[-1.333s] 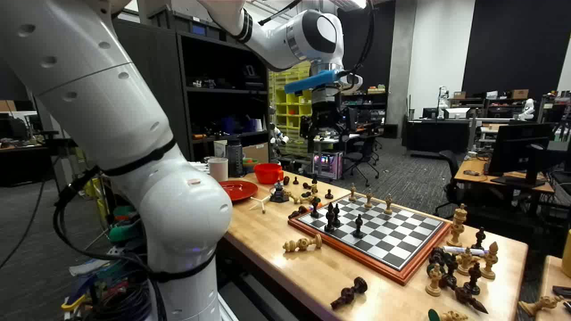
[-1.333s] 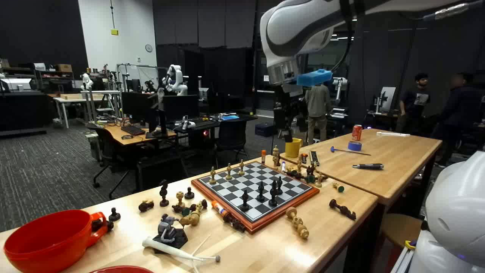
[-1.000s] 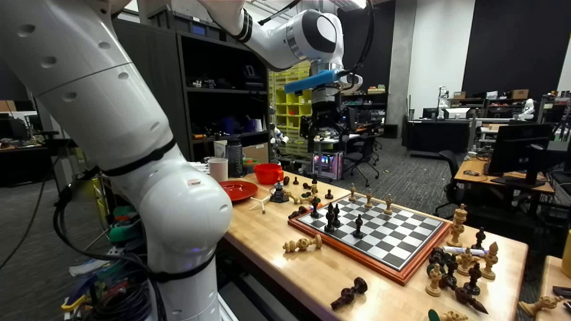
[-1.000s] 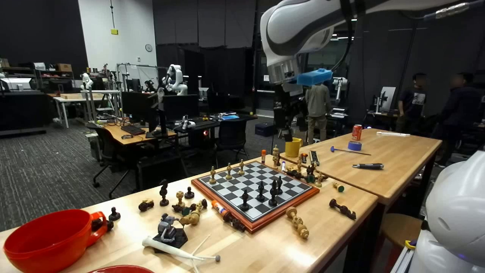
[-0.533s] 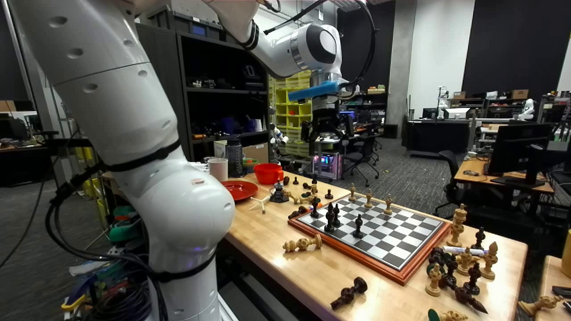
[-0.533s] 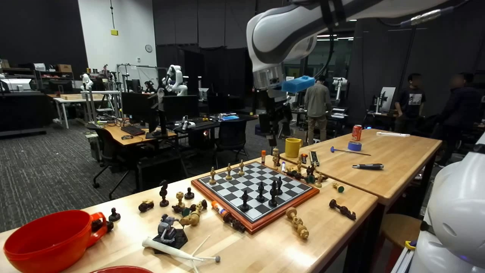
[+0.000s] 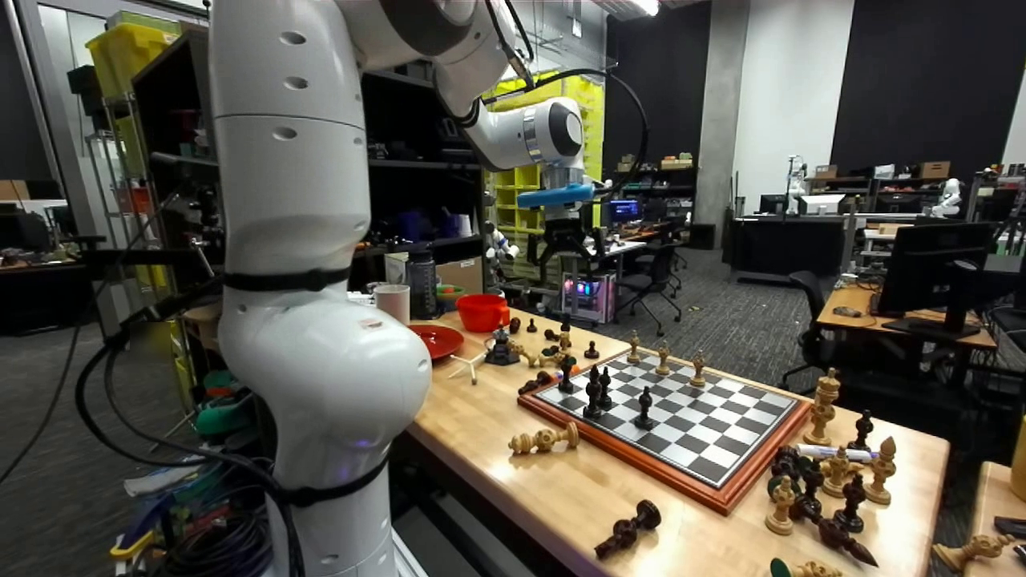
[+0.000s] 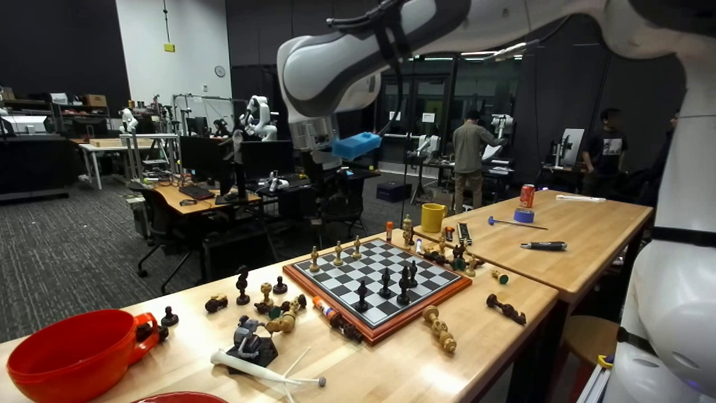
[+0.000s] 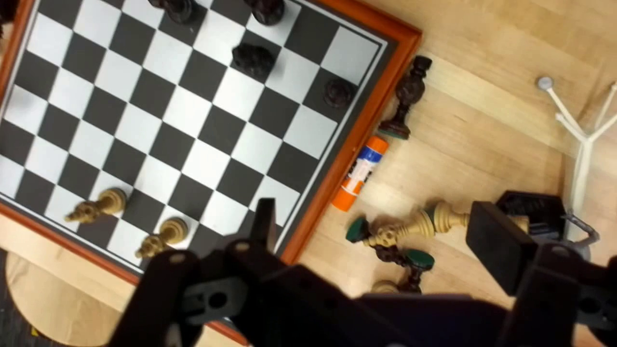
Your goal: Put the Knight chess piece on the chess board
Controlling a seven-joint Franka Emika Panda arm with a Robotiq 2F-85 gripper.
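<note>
The chess board [image 7: 697,433] lies flat on the table, also visible in an exterior view [image 8: 347,277] and the wrist view [image 9: 188,144]. Several dark and tan pieces stand on it. I cannot tell which piece is the knight. Loose pieces lie beside the board, including a tan piece [image 9: 402,233] tangled with dark ones and a dark piece [image 9: 407,96] on its side. My gripper [image 9: 383,231] is open and empty, well above the table. In the wrist view its fingers span the board's edge and the loose pieces. It also shows in both exterior views [image 7: 567,256] [image 8: 327,184].
An orange glue stick [image 9: 360,173] lies along the board's border. A dark figurine [image 8: 246,341] and a white stick tripod [image 8: 251,369] are close by. A red cup [image 8: 78,352] and red plate [image 7: 437,340] stand further along. More pieces crowd the board's opposite side [image 7: 838,473].
The arm has swung across and the gripper has come lower, moving left in the second exterior view, from the yellow mug's side toward the red cup's side. The chess pieces and board have not moved.
</note>
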